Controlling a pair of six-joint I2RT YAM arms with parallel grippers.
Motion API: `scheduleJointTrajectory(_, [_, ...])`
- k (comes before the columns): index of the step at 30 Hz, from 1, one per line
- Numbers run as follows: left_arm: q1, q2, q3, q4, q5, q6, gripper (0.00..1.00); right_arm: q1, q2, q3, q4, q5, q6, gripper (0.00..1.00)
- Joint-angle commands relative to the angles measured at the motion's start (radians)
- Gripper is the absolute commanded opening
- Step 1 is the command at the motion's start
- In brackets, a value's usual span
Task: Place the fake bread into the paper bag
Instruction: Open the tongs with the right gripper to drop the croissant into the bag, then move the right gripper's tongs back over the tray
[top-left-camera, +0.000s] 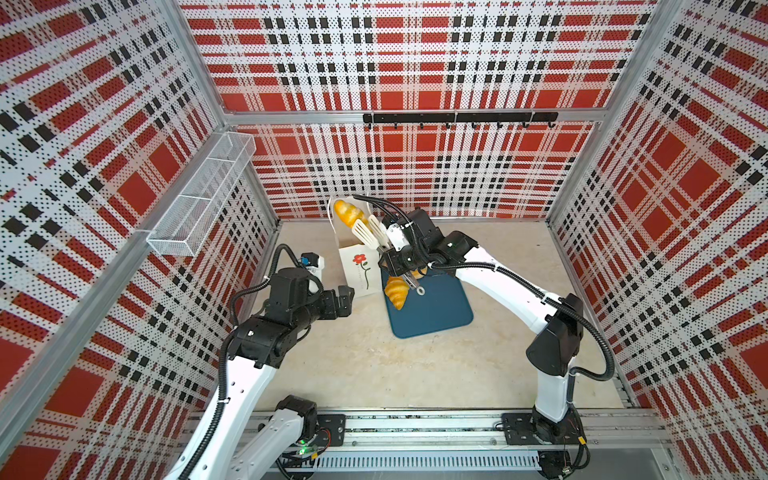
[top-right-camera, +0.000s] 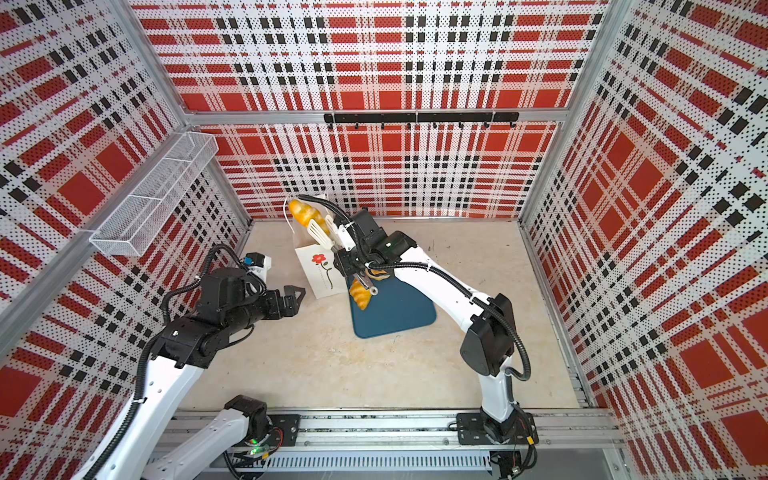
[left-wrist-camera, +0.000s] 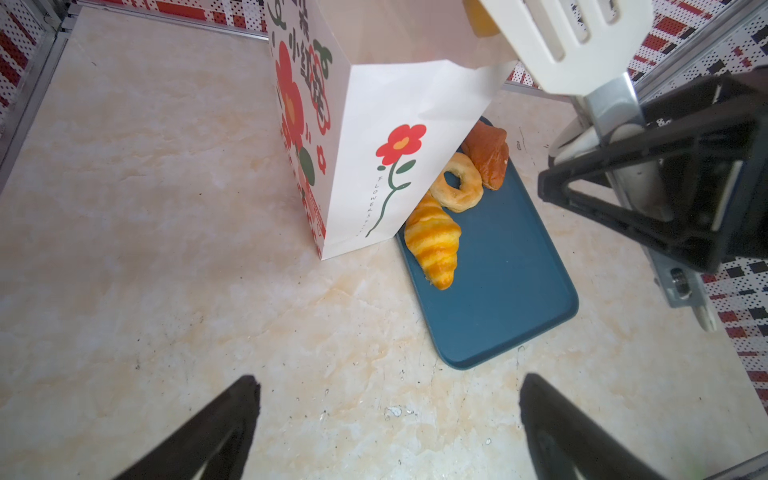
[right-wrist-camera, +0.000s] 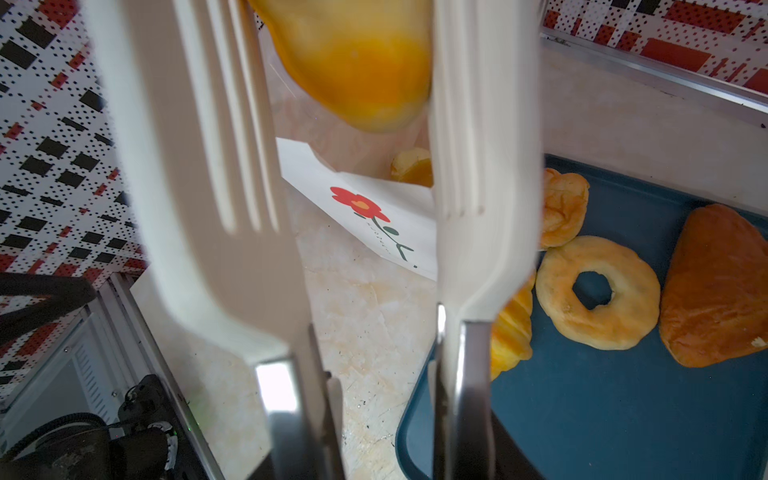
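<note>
You are working in tight room. The bag (top-left-camera: 360, 272) is standing near the back wall (top-left-camera: 415, 174), with the tray (top-left-camera: 440, 320) just beside its right side. The table (top-left-camera: 353, 365) in front is offering open room.

Your left gripper (left-wrist-camera: 388, 379) is hovering high, just left of the bag, with its jaws spread wide and gripping nothing. Your right arm is leaning over the tray, and its right gripper (top-left-camera: 394, 261) is clamping the tongs (top-left-camera: 365, 235) by their handles, blades angling up toward the bag mouth.

The bread (top-left-camera: 348, 212) is sitting between the blade tips at the mouth, its long axis running roughly along the tongs. You cannot tell whether the blades are pinching it.

A croissant (left-wrist-camera: 434, 241), a doughnut (left-wrist-camera: 457, 183) and a brown piece (left-wrist-camera: 488, 156) are lying on the tray beside the bag.
</note>
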Motion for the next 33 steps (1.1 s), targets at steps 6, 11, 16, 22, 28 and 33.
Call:
scheduleJointTrajectory(6, [0.015,-0.02,-0.015,0.007,0.01,0.004,0.99,0.003,0.002,0.056,0.02,0.029,-0.017,0.53])
scheduleJointTrajectory(11, [0.015,-0.023,-0.017,0.007,0.011,0.004,0.99,0.002,-0.01,0.059,0.012,0.037,-0.025,0.54])
scheduleJointTrajectory(16, [0.015,-0.036,-0.03,0.008,0.004,0.003,0.99,0.0,-0.052,0.022,0.003,0.072,-0.044,0.55])
scheduleJointTrajectory(22, [0.014,-0.05,-0.058,0.017,0.007,-0.037,0.99,-0.018,-0.138,-0.091,0.008,0.1,-0.052,0.55])
scheduleJointTrajectory(28, [0.011,-0.071,-0.078,0.034,-0.023,-0.054,0.99,-0.047,-0.236,-0.231,0.036,0.111,-0.049,0.56])
scheduleJointTrajectory(33, [-0.006,-0.08,-0.09,0.049,-0.05,-0.071,0.99,-0.055,-0.291,-0.321,0.038,0.142,-0.04,0.57])
